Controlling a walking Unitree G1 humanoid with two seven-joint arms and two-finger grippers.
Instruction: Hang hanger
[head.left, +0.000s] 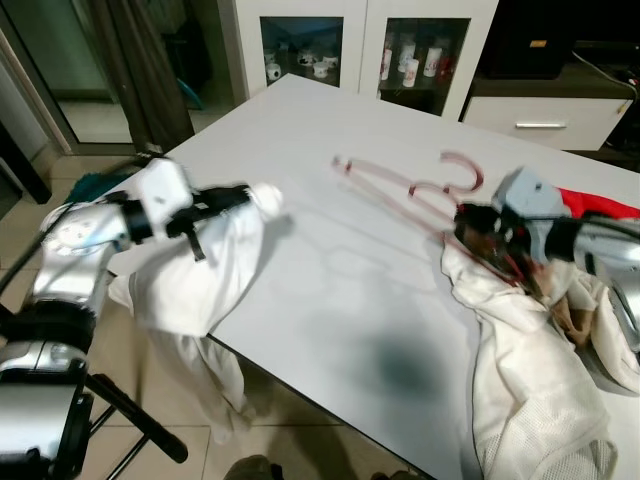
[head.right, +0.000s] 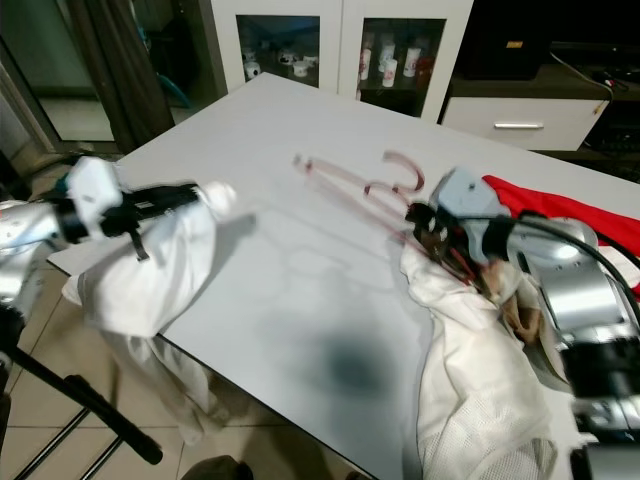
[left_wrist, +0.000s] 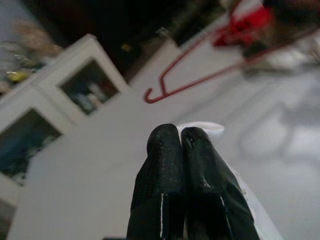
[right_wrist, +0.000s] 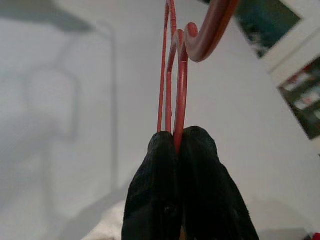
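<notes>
Hanger (head.left: 415, 190) of thin red wire hangs in the air above the white tabletop (head.left: 330, 130), and I have it pinched in my right claw (right_wrist: 179, 137), whose two black fingers are pressed together on the wire. From the head cameras its long axis runs from the claw away toward my left and the far side of the tabletop, with the curved hook (head.left: 463, 170) rising just beside the claw and curling toward the cabinet. The wires look doubled and blurred, so I cannot tell whether it is one hanger or more.

My left claw (left_wrist: 181, 135) is clamped shut on a fold of white garment (head.left: 195, 270), holding it up at the near left edge of the tabletop; the cloth drapes down over that edge toward the tiled floor (head.left: 300, 435). Well apart from it, a second heap of white fabric (head.left: 530, 380) lies under and in front of my right arm, soft, crumpled and with a fine mesh weave. Just behind that arm is a red cloth (head.left: 600, 205).

Between the two claws the tabletop is smooth and matte, carrying only shadows. Beyond its far edge stands a white cabinet (head.left: 365, 40) with glass doors and small bottles and figurines inside, and a white drawer unit (head.left: 545, 120) is next to it.
</notes>
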